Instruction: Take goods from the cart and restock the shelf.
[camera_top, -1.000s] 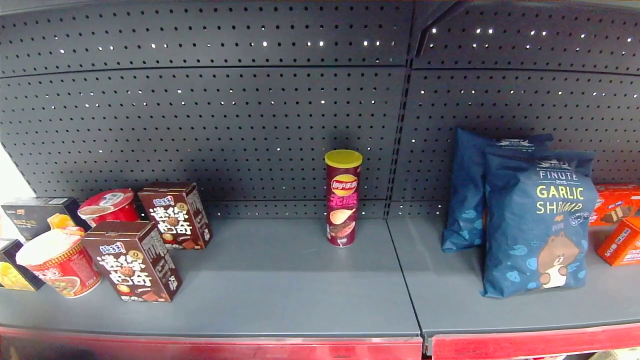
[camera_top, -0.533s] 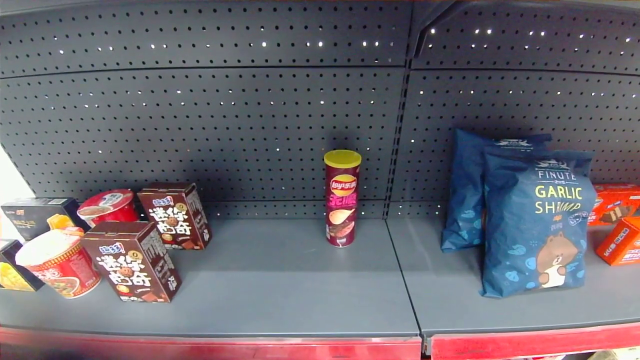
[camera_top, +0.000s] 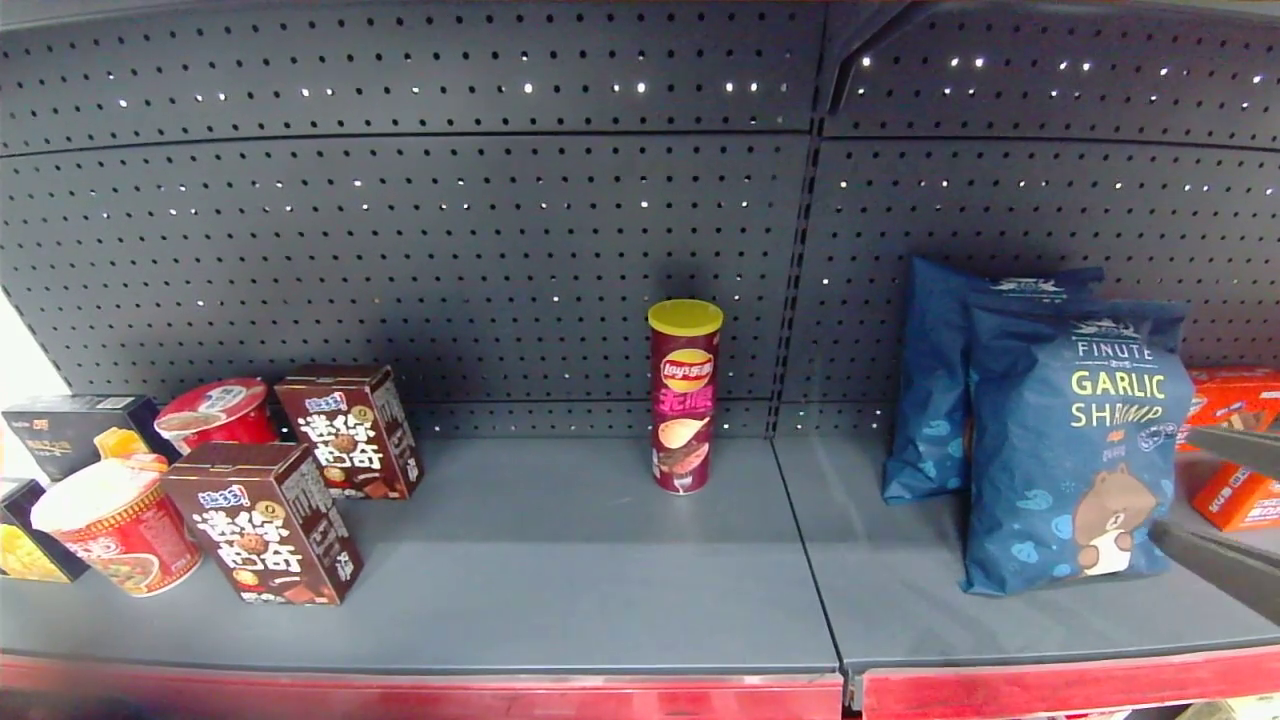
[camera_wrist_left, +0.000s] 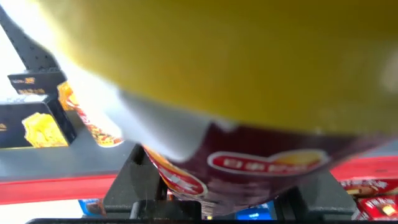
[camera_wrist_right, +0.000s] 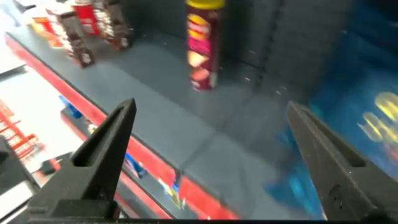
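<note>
A maroon chips can with a yellow lid sits very close to the left wrist camera, and my left gripper is shut on it with dark fingers on either side. A matching chips can stands upright at the middle back of the grey shelf, also visible as the can. My right gripper is open with nothing between its fingers. It hovers over the shelf's front right, its gripper beside the blue snack bags.
Two brown boxes, red noodle cups and black boxes crowd the shelf's left end. Orange boxes lie at the far right. A red rail edges the front. Perforated panels back the shelf.
My right gripper's fingers have come into the head view at the right edge, beside the front blue bag. The goods on the shelf have not moved.
</note>
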